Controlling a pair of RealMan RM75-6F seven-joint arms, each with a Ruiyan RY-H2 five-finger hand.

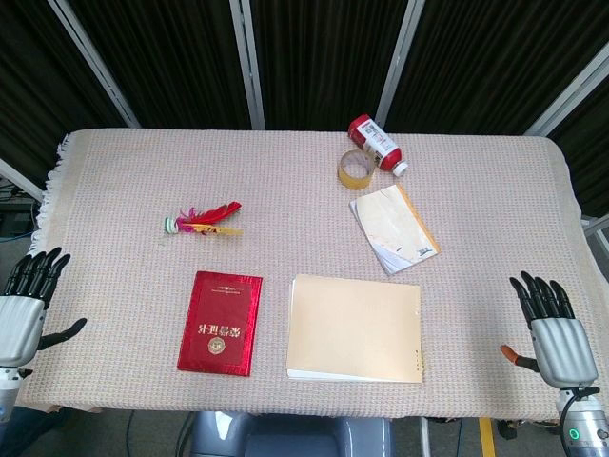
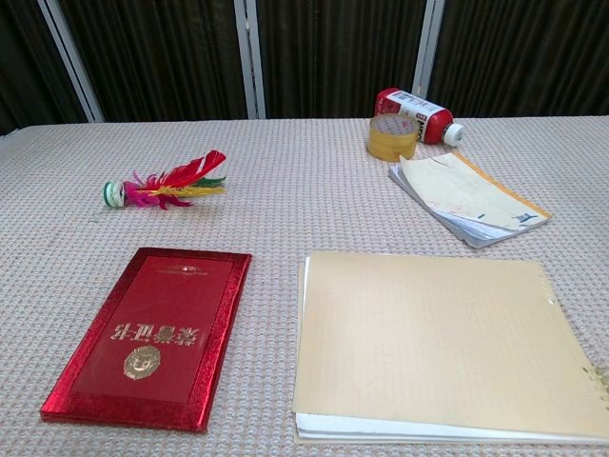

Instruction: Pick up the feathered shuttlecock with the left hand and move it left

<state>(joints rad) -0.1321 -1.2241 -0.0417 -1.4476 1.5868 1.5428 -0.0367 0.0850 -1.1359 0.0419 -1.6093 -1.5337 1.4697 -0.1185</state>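
Observation:
The feathered shuttlecock [image 1: 202, 221] lies on its side on the cloth at the left middle, white-green base to the left, red, pink and yellow feathers to the right; the chest view shows the shuttlecock [image 2: 167, 184] at upper left. My left hand [image 1: 26, 307] hovers at the table's left front edge, fingers spread, holding nothing, well short of the shuttlecock. My right hand [image 1: 552, 324] is at the right front edge, fingers apart and empty. Neither hand appears in the chest view.
A red certificate booklet [image 1: 221, 323] lies in front of the shuttlecock. A tan folder [image 1: 355, 327] sits at front centre. Further back are a notebook [image 1: 393, 228], a tape roll [image 1: 357, 169] and a red bottle [image 1: 377, 145] lying down.

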